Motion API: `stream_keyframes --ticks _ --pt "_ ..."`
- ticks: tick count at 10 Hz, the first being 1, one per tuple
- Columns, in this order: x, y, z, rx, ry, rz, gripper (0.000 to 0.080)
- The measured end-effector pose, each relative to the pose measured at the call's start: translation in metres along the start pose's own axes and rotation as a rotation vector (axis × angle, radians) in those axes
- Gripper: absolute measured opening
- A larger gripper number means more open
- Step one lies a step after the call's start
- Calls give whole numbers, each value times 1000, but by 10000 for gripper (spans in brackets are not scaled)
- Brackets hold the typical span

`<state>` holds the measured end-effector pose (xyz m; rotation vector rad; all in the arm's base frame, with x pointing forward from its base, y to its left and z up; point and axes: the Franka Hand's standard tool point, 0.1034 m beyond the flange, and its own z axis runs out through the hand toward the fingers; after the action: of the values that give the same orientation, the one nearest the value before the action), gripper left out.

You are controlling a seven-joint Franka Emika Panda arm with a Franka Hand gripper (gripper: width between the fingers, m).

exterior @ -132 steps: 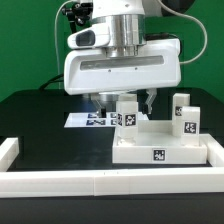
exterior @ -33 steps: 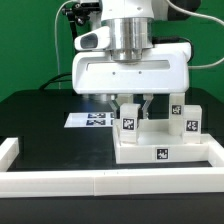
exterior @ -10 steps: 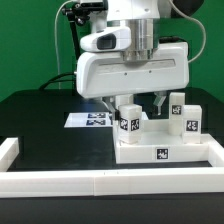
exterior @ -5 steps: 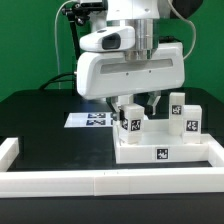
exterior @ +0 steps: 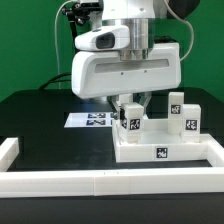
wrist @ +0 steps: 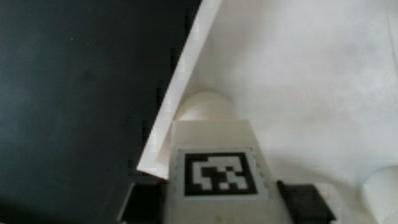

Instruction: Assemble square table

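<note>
The square table's white top [exterior: 160, 150] lies flat against the corner of the rail. Four short white tagged legs stand on it: two at the exterior view's left [exterior: 129, 120] and two at its right [exterior: 177, 104] [exterior: 189, 121]. My gripper [exterior: 132, 103] hangs straight down over the front left leg, with a finger on each side. In the wrist view that leg [wrist: 217, 150] fills the space between the dark fingers [wrist: 150, 200], which press close on both flanks. The gripper [wrist: 228, 202] is shut on it. The table top [wrist: 311, 60] lies under it.
The marker board [exterior: 88, 119] lies on the black table behind the top. A long low white border rail [exterior: 60, 181] runs along the front and turns up at both ends. The arm's broad white hand hides the middle of the scene.
The two fingers have come in from wide apart to the sides of the front left leg. The hand has shifted slightly toward the exterior view's right. The legs and the top have shifted slightly.
</note>
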<state>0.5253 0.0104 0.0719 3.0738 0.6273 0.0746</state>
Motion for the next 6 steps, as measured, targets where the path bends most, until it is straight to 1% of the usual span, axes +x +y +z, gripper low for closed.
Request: stream_keyframes --ticks 1,2,4,6 --pt "0 0 0 2 2 32 291" --pt "-1 2 1 8 13 151 291" --pt "-2 4 2 15 34 301 291" --pt "-1 5 3 20 43 539 291"
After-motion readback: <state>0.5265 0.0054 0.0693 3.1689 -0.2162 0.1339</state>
